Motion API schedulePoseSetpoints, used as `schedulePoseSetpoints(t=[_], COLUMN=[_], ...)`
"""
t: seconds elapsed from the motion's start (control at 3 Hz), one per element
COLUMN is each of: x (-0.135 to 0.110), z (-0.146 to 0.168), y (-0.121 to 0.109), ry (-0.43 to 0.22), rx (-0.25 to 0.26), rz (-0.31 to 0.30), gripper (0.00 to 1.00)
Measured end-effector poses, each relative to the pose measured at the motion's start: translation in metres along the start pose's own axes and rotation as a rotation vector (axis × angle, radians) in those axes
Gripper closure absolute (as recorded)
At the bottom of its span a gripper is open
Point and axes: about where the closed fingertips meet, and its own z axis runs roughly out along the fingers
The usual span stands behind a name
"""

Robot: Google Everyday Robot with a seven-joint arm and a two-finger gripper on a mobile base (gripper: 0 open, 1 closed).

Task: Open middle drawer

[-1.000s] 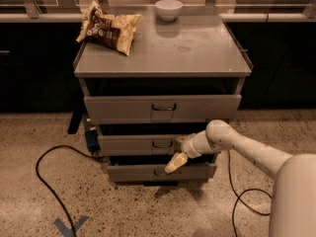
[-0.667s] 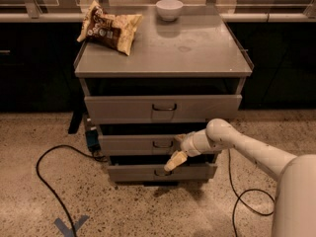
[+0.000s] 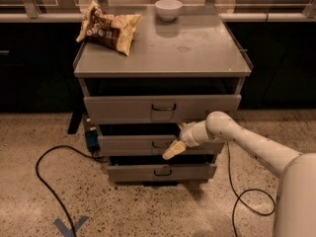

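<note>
The middle drawer [image 3: 128, 145] is a grey flat-fronted drawer in a grey metal cabinet, between a taller top drawer [image 3: 123, 108] and a bottom drawer [image 3: 133, 173]. Its small dark wire handle [image 3: 158, 144] sits at the centre of the front. The front stands slightly out from the cabinet, with a dark gap above it. My gripper [image 3: 174, 150], cream-coloured at the end of a white arm coming from the right, is just right of and slightly below the handle, pointing down-left against the drawer front.
A chip bag [image 3: 107, 27] and a white bowl [image 3: 168, 9] lie on the cabinet top [image 3: 197, 48]. A black cable [image 3: 44, 172] loops on the floor at the left, and another [image 3: 237, 196] at the right. A blue object [image 3: 91, 138] sits by the cabinet's left side.
My gripper has moved slightly up and left, closer to the middle drawer's handle. The drawers have not visibly moved.
</note>
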Motion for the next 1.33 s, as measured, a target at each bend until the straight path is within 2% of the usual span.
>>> schedulePoseSetpoints(t=[0.33,0.67,1.0,1.33], x=[0.01,0.043,0.06,0.055], z=[0.012,0.039,0.037,0.033], y=[-0.011,-0.004,0.006,0.006], ry=[0.034,0.127,0.188,0.188], rx=[-0.005,-0.085,-0.136,-0.136], rz=[0.02,0.093,0.135,0.135], gripper=[0.0,0.0,0.0,0.0])
